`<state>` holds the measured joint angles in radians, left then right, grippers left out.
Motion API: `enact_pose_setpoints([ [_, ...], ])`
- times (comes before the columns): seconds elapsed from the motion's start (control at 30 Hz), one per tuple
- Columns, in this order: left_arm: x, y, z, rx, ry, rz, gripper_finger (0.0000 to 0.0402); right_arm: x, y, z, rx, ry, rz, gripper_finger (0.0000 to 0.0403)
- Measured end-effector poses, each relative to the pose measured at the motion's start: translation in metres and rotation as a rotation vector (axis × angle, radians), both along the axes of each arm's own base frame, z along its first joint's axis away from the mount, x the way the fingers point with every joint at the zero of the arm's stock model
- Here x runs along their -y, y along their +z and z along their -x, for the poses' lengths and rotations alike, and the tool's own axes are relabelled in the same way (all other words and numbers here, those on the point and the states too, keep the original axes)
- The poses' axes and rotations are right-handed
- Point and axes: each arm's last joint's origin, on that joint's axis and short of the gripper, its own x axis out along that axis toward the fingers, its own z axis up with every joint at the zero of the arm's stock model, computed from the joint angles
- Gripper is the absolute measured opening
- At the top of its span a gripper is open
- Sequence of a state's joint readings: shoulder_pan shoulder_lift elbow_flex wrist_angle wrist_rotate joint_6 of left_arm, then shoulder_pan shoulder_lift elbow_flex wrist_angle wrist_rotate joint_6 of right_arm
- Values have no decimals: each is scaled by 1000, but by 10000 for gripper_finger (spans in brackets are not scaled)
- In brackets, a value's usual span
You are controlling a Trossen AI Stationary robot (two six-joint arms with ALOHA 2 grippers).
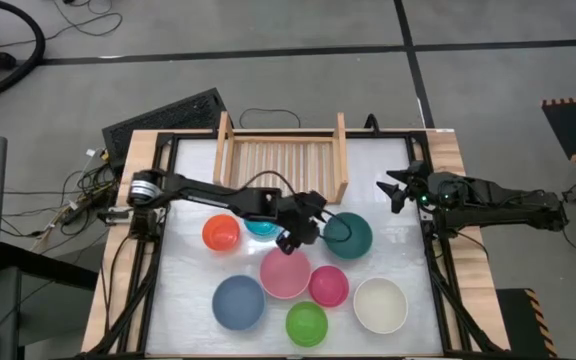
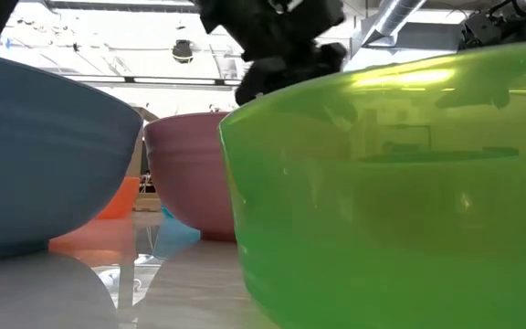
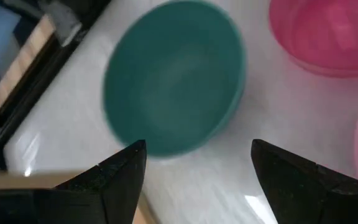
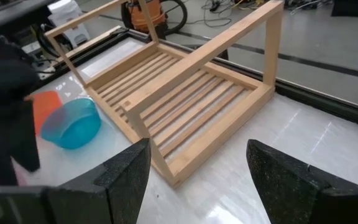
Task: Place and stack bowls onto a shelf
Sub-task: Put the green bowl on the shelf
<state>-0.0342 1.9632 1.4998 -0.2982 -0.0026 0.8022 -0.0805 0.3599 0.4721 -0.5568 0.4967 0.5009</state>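
From above we see the shelf (image 1: pixel 282 160) at the table's far edge holding no bowls, while the left gripper (image 1: pixel 301 236), fingers spread and holding nothing, hovers among the bowls between the teal bowl (image 1: pixel 260 226) and the dark green bowl (image 1: pixel 349 235), with the right gripper (image 1: pixel 396 190) waiting spread at the right edge. At table height the lime green bowl (image 2: pixel 391 192) fills our foreground beside the blue bowl (image 2: pixel 44 155) and the pink bowl (image 2: pixel 185 169). Through the left wrist we see the fingers (image 3: pixel 120 171) apart just short of the dark green bowl, and through the right wrist parted fingers (image 4: pixel 129 171) facing the shelf.
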Motion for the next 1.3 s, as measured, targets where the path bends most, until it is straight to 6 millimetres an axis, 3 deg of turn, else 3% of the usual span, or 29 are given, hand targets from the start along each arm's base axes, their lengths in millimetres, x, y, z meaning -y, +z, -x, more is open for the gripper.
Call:
enact_pose_setpoints([
  [0.43, 8, -31, -46, -33, -188, -86, 260, 0, -2, 1, -10, -7, -20, 292],
  [0.63, 9, -44, -48, -121, -182, -79, 185, 0, -2, 1, -7, -8, -20, 292],
  [0.9, 9, -38, -50, -89, -141, -69, 21, 0, -2, 1, -8, -9, -19, 292],
  [1.17, 16, -36, -51, -59, -135, -50, 3, 0, -2, 1, -7, -11, -21, 292],
  [1.3, 20, -21, -57, -9, -143, -29, 2, 0, -2, 1, 1, -17, -31, 292],
])
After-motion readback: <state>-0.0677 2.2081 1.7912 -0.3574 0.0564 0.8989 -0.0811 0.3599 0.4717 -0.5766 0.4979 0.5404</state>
